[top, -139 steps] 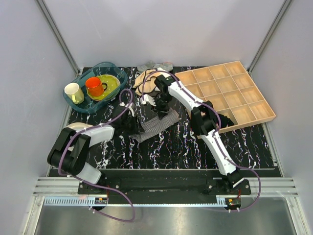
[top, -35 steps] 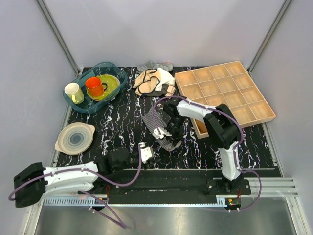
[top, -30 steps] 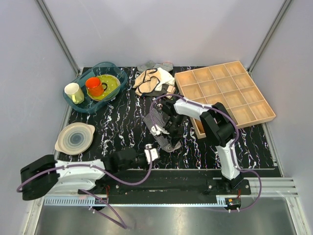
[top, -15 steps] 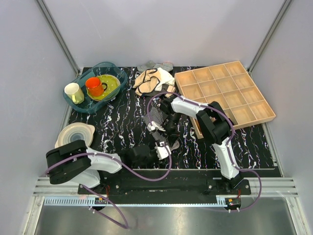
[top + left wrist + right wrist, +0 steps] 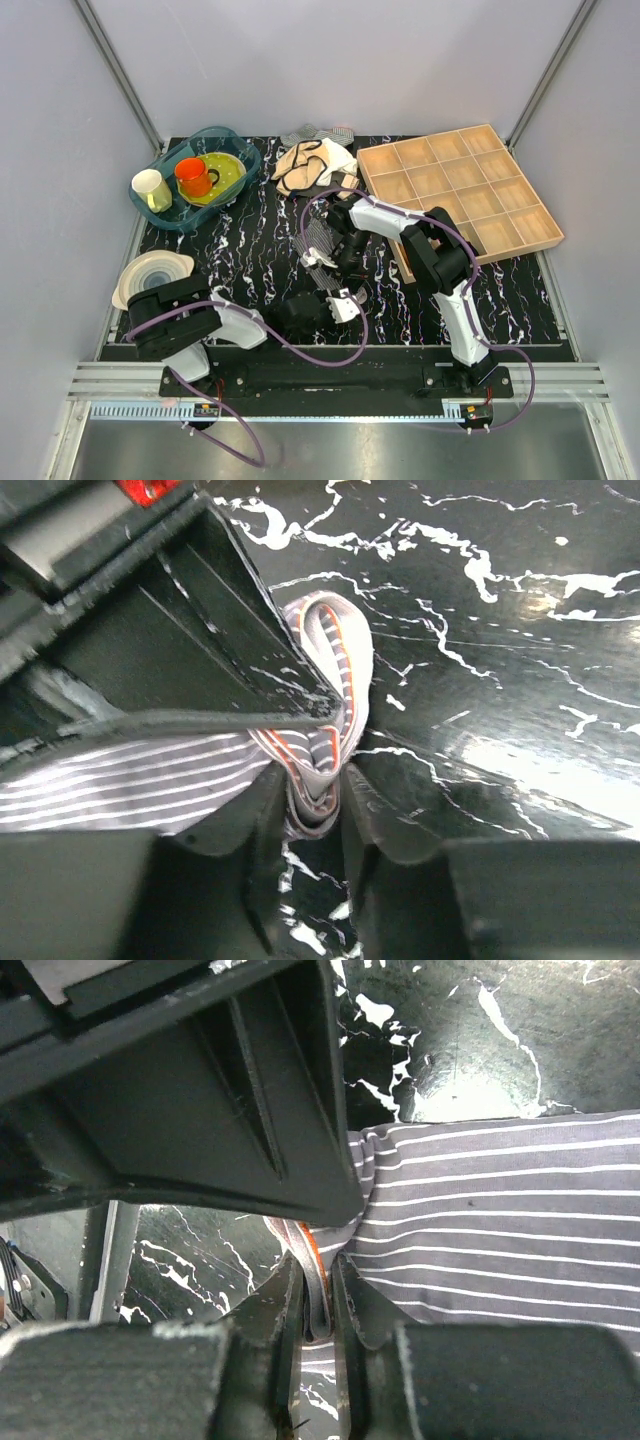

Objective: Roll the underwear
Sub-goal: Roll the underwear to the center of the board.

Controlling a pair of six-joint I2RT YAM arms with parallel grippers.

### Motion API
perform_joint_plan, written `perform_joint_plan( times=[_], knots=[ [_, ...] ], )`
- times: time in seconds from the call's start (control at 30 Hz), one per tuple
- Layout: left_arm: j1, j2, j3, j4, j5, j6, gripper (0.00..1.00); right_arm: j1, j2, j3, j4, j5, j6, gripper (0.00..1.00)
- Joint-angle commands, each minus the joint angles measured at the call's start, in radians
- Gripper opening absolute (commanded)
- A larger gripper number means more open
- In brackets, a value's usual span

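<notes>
With the underwear (image 5: 317, 237) near the middle of the bench (image 5: 240, 265), its folded edge pinched tight in both left hand (image 5: 346, 302) and right hand (image 5: 333, 267), hold the two grips level and turn that edge evenly over the striped cloth for a tight, straight roll.

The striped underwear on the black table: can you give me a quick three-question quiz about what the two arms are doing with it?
1. True or false: the underwear lies inside the wooden tray.
2. What is the left gripper shut on? A) an orange mug B) a folded edge of the underwear C) nothing
3. How many grippers pinch the fabric?

Key: 1 false, it lies on the table, outside the tray. 2 B. 3 two, the left gripper and the right gripper.
</notes>
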Motion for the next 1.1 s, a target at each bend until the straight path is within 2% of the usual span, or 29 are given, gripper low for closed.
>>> perform_joint_plan(
  times=[0.0, 0.07, 0.1, 0.2, 0.23, 0.27, 0.37, 0.43, 0.47, 0.5, 0.53, 0.57, 0.63, 0.67, 0.8, 0.9, 1.03, 1.07],
  knots=[
    [-0.004, 0.016, 0.044, 0.053, -0.015, 0.008, 0.15, -0.003, 0.005, 0.024, -0.108, -0.036, 0.021, 0.17],
    [-0.004, 0.014, 0.043, 0.039, -0.013, -0.001, 0.00, -0.017, -0.003, 0.024, -0.105, -0.067, 0.029, 0.23],
    [-0.001, 0.006, 0.041, 0.024, 0.002, -0.005, 0.00, -0.025, -0.012, 0.024, -0.104, -0.081, 0.034, 0.30],
    [0.015, -0.015, 0.035, -0.025, 0.052, -0.044, 0.00, -0.069, -0.045, 0.024, -0.097, -0.139, 0.032, 0.39],
    [0.026, -0.024, 0.037, -0.039, 0.074, -0.057, 0.00, -0.080, -0.056, 0.025, -0.097, -0.151, 0.029, 0.46],
    [0.040, -0.032, 0.038, -0.053, 0.108, -0.074, 0.00, -0.093, -0.070, 0.028, -0.096, -0.165, 0.026, 0.49],
    [0.106, -0.070, 0.050, -0.116, 0.287, -0.146, 0.00, -0.150, -0.131, 0.039, -0.084, -0.178, 0.023, 0.53],
    [0.169, -0.089, 0.060, -0.162, 0.350, -0.209, 0.00, -0.193, -0.185, 0.037, -0.071, -0.178, 0.017, 0.54],
    [0.195, -0.090, 0.089, -0.183, 0.449, -0.231, 0.00, -0.205, -0.205, 0.027, -0.055, -0.171, 0.006, 0.54],
    [0.254, -0.089, 0.109, -0.247, 0.486, -0.292, 0.00, -0.222, -0.245, 0.019, -0.047, -0.170, -0.006, 0.54],
    [0.285, -0.083, 0.135, -0.292, 0.529, -0.309, 0.00, -0.227, -0.269, 0.005, -0.036, -0.167, -0.023, 0.54],
    [0.319, -0.064, 0.152, -0.313, 0.657, -0.341, 0.00, -0.227, -0.295, -0.046, 0.008, -0.153, -0.051, 0.54],
    [0.405, -0.041, 0.175, -0.331, 0.746, -0.419, 0.00, -0.227, -0.380, -0.114, 0.051, -0.154, -0.115, 0.55],
    [0.429, -0.014, 0.173, -0.317, 0.828, -0.447, 0.00, -0.227, -0.406, -0.187, 0.086, -0.170, -0.190, 0.59],
    [0.577, 0.092, 0.185, -0.259, 0.976, -0.635, 0.00, -0.215, -0.507, -0.352, 0.191, -0.228, -0.346, 0.78],
    [0.641, 0.201, 0.221, -0.226, 1.060, -0.721, 0.00, -0.140, -0.545, -0.450, 0.339, -0.169, -0.352, 0.75],
    [0.680, 0.290, 0.279, -0.229, 1.094, -0.765, 0.00, -0.029, -0.596, -0.578, 0.629, -0.073, -0.307, 0.72],
    [0.690, 0.299, 0.285, -0.231, 1.096, -0.774, 0.00, -0.016, -0.598, -0.593, 0.651, -0.046, -0.302, 0.70]
  ],
)
